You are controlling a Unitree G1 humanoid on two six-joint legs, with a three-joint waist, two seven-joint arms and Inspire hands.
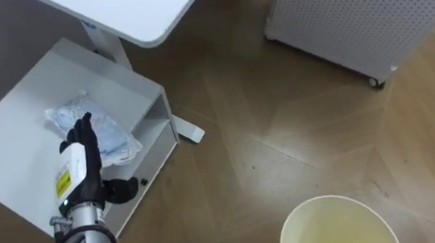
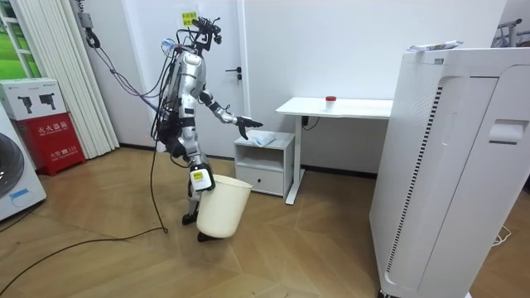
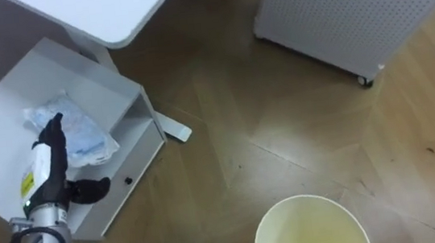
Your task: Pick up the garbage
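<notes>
While the left hand (image 1: pixel 80 158) reaches over the crumpled plastic bag (image 1: pixel 112 135) on the white cabinet (image 1: pixel 9 143), its fingers (image 1: pixel 84 127) are straight, pressed together.

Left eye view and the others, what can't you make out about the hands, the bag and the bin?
Plastic bag: in the eye views the left hand covers part of it; contact unclear.
Waste bin: eye views' lower edge cuts off its near side.
Right hand: room view, too small to tell whether it holds the bin.
Red thing on the desk: room view, too small to identify.
</notes>
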